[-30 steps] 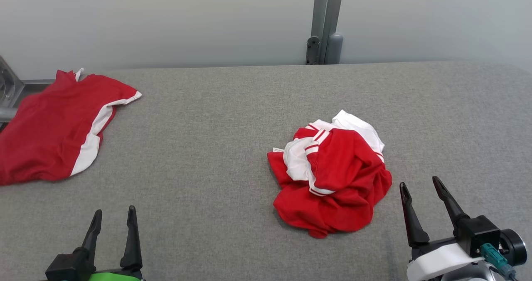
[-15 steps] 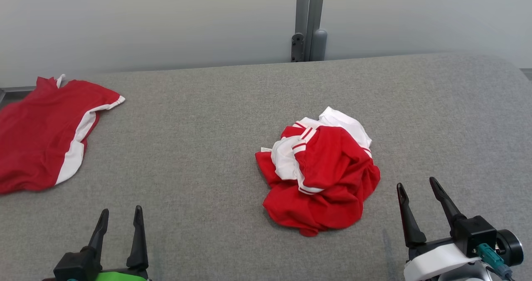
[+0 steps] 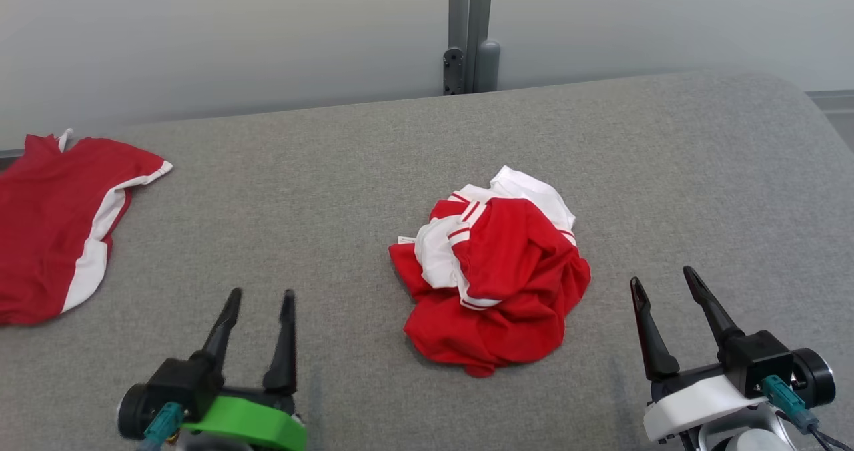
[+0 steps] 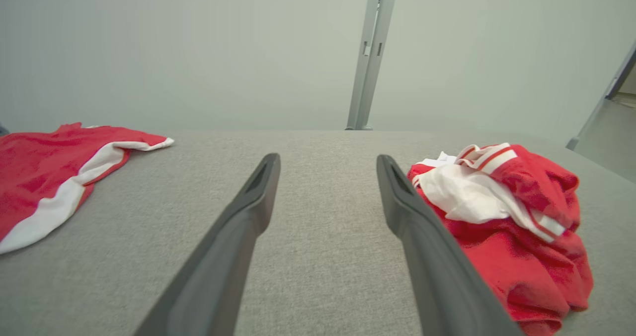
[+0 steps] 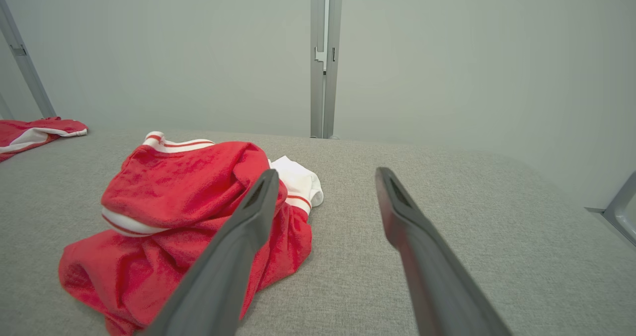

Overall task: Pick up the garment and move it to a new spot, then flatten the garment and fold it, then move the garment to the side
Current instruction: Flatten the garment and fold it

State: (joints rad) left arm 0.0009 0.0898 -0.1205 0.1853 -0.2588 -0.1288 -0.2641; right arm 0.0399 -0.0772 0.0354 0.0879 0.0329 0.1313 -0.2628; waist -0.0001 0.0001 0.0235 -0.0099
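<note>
left gripper (image 3: pixel 261 294) has come nearer the crumpled garment (image 3: pixel 497 284), jaws apart.

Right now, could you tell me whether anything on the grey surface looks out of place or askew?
The red-and-white garment in the middle of the grey surface lies crumpled in a heap rather than flat. A second red garment lies spread at the far left. Nothing looks spilled or damaged.

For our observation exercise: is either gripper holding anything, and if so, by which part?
Nothing is held. The left gripper and right gripper are open, apart from the crumpled garment.
</note>
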